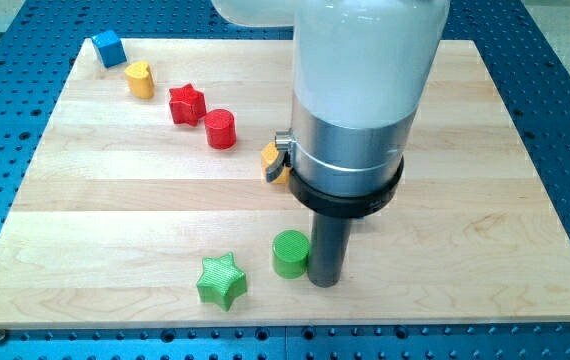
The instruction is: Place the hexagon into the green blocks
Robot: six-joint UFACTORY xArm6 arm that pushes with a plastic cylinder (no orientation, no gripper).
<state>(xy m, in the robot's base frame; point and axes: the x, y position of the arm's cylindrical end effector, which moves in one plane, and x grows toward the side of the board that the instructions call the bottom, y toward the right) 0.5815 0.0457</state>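
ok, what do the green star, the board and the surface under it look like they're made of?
Green star: looks like plastic, probably 3D-printed; matte, with fine ridges on its sides. Board: light wood, visible grain and plank seams, smooth satin finish. Surface under it: blue, with a regular grid of holes, likely painted or anodised metal, though the material is uncertain. My tip rests beside the green cylinder.

wood board [115,190] on blue perforated bench [5,90]. top left w/ a diagonal row running down-right: blue cube [109,47], yellow block [140,79], red star [187,103], red cylinder [220,129], then an orange block [270,160] mostly hidden behind the arm. near the view's bottom: green star [222,280] & green cylinder [289,253], close but apart; my tip [324,282] touches the board just right of the cylinder.
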